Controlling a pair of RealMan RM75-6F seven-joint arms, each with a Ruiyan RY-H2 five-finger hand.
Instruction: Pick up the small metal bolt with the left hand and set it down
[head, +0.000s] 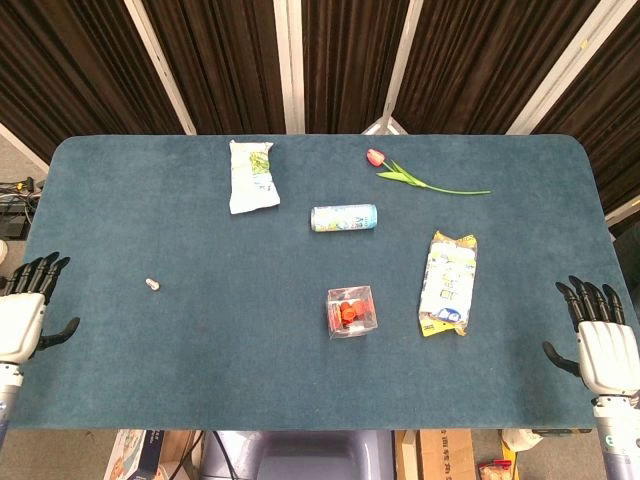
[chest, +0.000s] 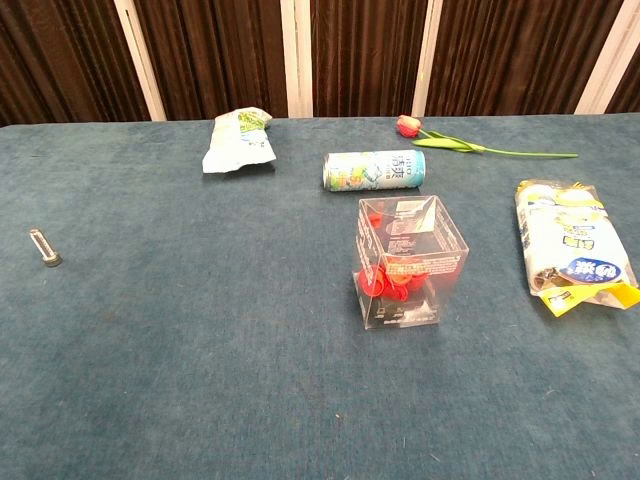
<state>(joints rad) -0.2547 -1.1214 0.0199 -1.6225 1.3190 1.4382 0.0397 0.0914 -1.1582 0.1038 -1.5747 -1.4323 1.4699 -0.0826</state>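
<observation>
— Start at the left edge. What's that arm up to?

— The left hand (head: 22, 320) hangs over the tabletop (head: 200, 330) edge, fingers spread, holding nothing. The small metal bolt (head: 153, 284) lies on its side on the blue cloth, well to the right of that hand and far left of the clear plastic box (head: 351, 311).

— So is the job done, or not begun?

— From how things lie I can't say; the bolt rests free and untouched. If a pickup is due, I'd bring the hand in low from the bolt's left, line thumb and a finger across the shank, and pinch near the head so it can't roll on the nap. Press lightly; the cloth gives.

— And rightward of the box?

— Beyond it toward the curtains, a can (head: 343, 217) on its side, with a white snack bag (head: 251, 176) up and left of that and a tulip (head: 415, 178) up and right. Right of the box lies a yellow-and-white packet (head: 448, 283). Furthest right, the right hand (head: 606, 343) hovers just inside the tabletop edge, fingers apart, empty.

— Anything you can't make out?

— The bolt's thread and head shape are too small to read. Both arms are cut off below the wrists, and the chest view shows neither hand.
</observation>
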